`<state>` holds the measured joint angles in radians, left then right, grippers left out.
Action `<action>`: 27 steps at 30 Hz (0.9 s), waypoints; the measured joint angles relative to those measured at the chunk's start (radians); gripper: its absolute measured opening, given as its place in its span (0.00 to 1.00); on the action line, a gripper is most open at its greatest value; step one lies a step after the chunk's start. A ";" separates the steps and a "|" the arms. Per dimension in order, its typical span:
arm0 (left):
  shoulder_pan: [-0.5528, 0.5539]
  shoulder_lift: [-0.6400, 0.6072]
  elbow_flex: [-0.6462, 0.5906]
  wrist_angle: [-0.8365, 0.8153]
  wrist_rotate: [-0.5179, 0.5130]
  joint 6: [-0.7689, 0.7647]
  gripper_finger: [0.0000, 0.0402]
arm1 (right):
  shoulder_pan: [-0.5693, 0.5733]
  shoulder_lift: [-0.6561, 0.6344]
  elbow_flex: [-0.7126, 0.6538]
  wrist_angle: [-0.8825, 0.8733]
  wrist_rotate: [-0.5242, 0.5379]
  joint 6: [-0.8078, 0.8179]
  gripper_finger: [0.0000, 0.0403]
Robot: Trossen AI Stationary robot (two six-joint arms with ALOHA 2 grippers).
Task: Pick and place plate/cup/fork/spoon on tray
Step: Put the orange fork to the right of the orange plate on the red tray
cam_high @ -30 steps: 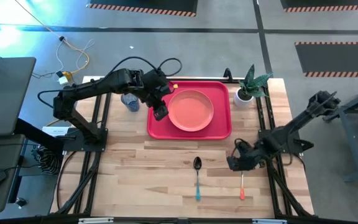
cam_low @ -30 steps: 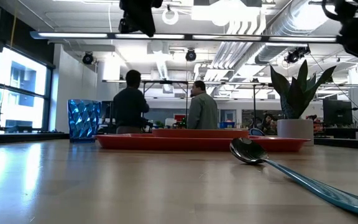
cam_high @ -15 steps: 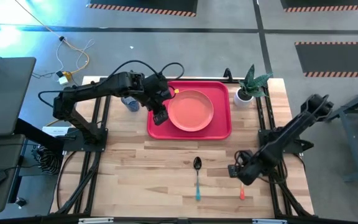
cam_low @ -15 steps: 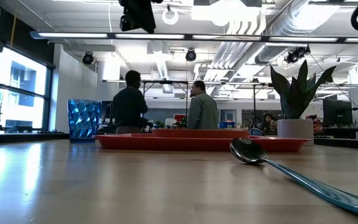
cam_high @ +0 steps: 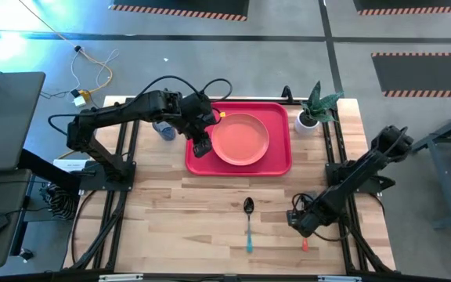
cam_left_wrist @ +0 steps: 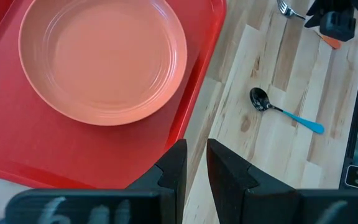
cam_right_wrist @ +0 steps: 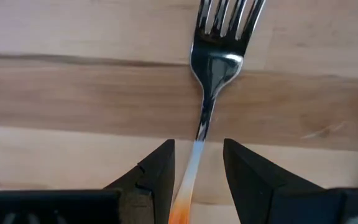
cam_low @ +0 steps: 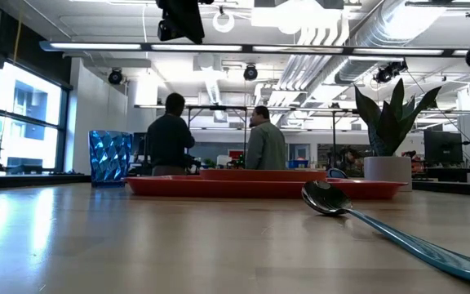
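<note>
The salmon-pink plate [cam_high: 241,139] lies flat in the red tray [cam_high: 276,160] at the far middle of the table. The blue-purple cup [cam_high: 163,128] stands on the table left of the tray. The teal-handled spoon [cam_high: 248,223] and the orange-handled fork [cam_high: 304,244] lie on the wood near the front. My left gripper [cam_high: 202,145] hangs above the tray's left rim, open by a narrow gap [cam_left_wrist: 196,168] and empty. My right gripper [cam_high: 302,223] is low over the fork, open, its fingers on either side of the fork's handle [cam_right_wrist: 191,168] without touching it. The tines [cam_right_wrist: 229,15] point away from it.
A white pot with a green plant [cam_high: 310,113] stands at the far right, beside the tray. The spoon lies just left of my right gripper. Bare wood lies at the near left. People stand in the room behind the table [cam_low: 170,135].
My right gripper has moved toward the table's near edge and down, and now stands over the fork's neck and handle. The fork, spoon, plate and cup have kept their places.
</note>
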<state>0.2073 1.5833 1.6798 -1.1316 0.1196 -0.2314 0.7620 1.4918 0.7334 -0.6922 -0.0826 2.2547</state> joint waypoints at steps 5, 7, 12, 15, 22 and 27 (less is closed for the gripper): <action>0.000 0.000 0.000 0.000 0.000 0.000 0.13 | 0.000 0.039 0.000 -0.002 0.000 -0.001 0.31; 0.000 0.000 0.000 0.000 0.000 0.000 0.13 | 0.000 0.051 0.003 0.001 0.000 -0.002 0.31; 0.000 0.000 0.000 0.000 0.000 0.010 0.13 | 0.000 0.061 0.003 0.005 0.000 -0.003 0.28; 0.000 0.000 0.000 0.000 0.000 0.013 0.13 | 0.000 0.062 0.003 0.012 0.000 -0.003 0.21; 0.001 0.000 0.000 0.000 0.000 0.026 0.13 | -0.001 0.062 0.002 0.022 0.003 -0.006 0.02; 0.001 0.000 0.000 0.000 0.000 0.027 0.13 | -0.001 0.058 0.001 0.025 0.003 -0.003 0.02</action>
<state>0.2081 1.5833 1.6802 -1.1313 0.1192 -0.2047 0.7614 1.5496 0.7340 -0.6669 -0.0799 2.2515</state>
